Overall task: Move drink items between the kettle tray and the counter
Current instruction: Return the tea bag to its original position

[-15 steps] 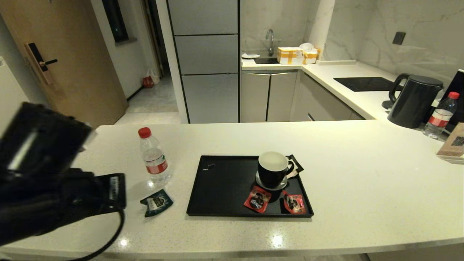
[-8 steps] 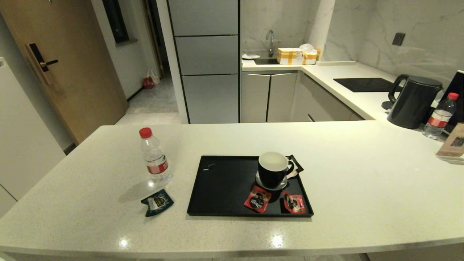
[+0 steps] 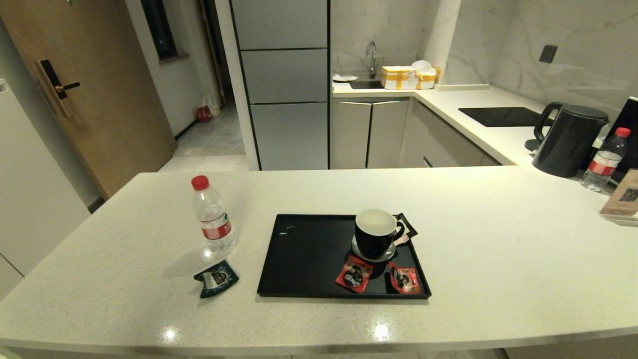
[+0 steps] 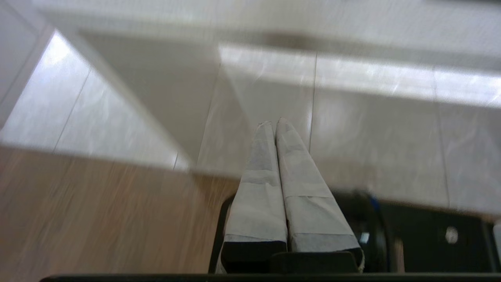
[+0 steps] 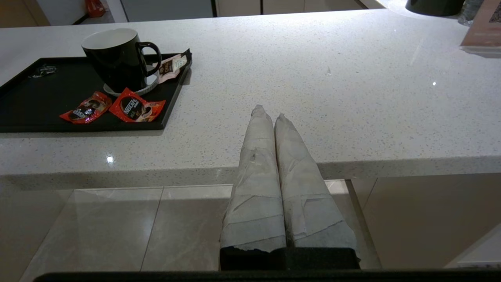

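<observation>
The clear water bottle (image 3: 212, 219) with red cap and red label stands upright on the off-white counter (image 3: 498, 239), left of the black tray (image 3: 304, 259). The dark teal sachet (image 3: 216, 278) lies flat on the counter just in front of the bottle. Neither gripper shows in the head view. My left gripper (image 4: 275, 122) is shut and empty, down over the floor tiles. My right gripper (image 5: 268, 111) is shut and empty, held below and in front of the counter's near edge, right of the tray (image 5: 23, 105).
On the tray stand a black mug (image 3: 376, 233) on a saucer and two red sachets (image 3: 354, 273), with a pale sachet at its far right corner. A black kettle (image 3: 568, 138), a second bottle (image 3: 604, 159) and a card lie at the far right.
The left arm, large at the left of the head view one second ago, has dropped out of that view. Bottle, sachet and tray have not moved.
</observation>
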{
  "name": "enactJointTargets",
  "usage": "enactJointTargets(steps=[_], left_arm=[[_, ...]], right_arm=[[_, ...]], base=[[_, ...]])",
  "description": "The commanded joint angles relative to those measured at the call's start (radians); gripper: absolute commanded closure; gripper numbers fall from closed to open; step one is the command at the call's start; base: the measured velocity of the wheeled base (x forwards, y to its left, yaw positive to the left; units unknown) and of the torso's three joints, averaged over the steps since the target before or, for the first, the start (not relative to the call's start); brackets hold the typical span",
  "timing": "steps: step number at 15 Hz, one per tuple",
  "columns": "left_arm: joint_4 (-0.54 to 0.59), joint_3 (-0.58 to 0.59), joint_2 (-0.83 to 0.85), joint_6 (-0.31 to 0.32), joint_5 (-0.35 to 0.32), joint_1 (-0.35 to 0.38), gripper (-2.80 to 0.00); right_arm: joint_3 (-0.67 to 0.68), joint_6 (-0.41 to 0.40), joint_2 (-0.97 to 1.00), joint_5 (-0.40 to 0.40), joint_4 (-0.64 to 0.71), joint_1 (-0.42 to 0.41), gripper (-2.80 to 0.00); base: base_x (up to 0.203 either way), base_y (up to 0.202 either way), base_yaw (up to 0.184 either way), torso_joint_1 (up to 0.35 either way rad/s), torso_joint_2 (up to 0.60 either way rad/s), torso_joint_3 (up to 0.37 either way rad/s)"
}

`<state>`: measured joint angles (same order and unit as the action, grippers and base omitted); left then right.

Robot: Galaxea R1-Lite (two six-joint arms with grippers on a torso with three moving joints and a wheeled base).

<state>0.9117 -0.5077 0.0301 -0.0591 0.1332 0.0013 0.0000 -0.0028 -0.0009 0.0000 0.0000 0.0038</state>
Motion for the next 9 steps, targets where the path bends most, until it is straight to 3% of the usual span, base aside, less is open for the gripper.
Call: enactJointTargets(steps=[1, 2, 4, 5, 6, 7, 9], left_arm=[[-0.093, 0.058, -0.027, 0.002, -0.003, 0.003, 0.00], [-0.261, 0.149, -0.027, 0.006, -0.009, 0.003, 0.00], [-0.734, 0.356, -0.028, 0.030, -0.055, 0.003, 0.00], [-0.910, 0.444, -0.028, 0.039, -0.077, 0.003, 0.00], [-1.008, 0.493, -0.028, 0.047, -0.099, 0.003, 0.00], [-1.022, 0.501, -0.027, 0.055, -0.119, 0.003, 0.00], [-0.905, 0.507, -0.029, 0.072, -0.127, 0.003, 0.00]], right_arm=[[0.000, 0.000, 0.001, 0.000, 0.000, 0.001, 0.00], [0.000, 0.000, 0.001, 0.000, 0.000, 0.001, 0.00], [0.000, 0.000, 0.001, 0.000, 0.000, 0.001, 0.00], [0.000, 0.000, 0.001, 0.000, 0.000, 0.001, 0.00], [0.000, 0.000, 0.001, 0.000, 0.000, 0.001, 0.00], [0.000, 0.000, 0.001, 0.000, 0.000, 0.001, 0.00], [0.000, 0.000, 0.001, 0.000, 0.000, 0.001, 0.00]], base=[[0.000, 0.000, 0.000, 0.000, 0.00, 0.000], [0.000, 0.000, 0.000, 0.000, 0.00, 0.000], [0.000, 0.000, 0.000, 0.000, 0.00, 0.000], [0.000, 0.000, 0.000, 0.000, 0.00, 0.000], [0.000, 0.000, 0.000, 0.000, 0.00, 0.000], [0.000, 0.000, 0.000, 0.000, 0.00, 0.000], [0.000, 0.000, 0.000, 0.000, 0.00, 0.000]])
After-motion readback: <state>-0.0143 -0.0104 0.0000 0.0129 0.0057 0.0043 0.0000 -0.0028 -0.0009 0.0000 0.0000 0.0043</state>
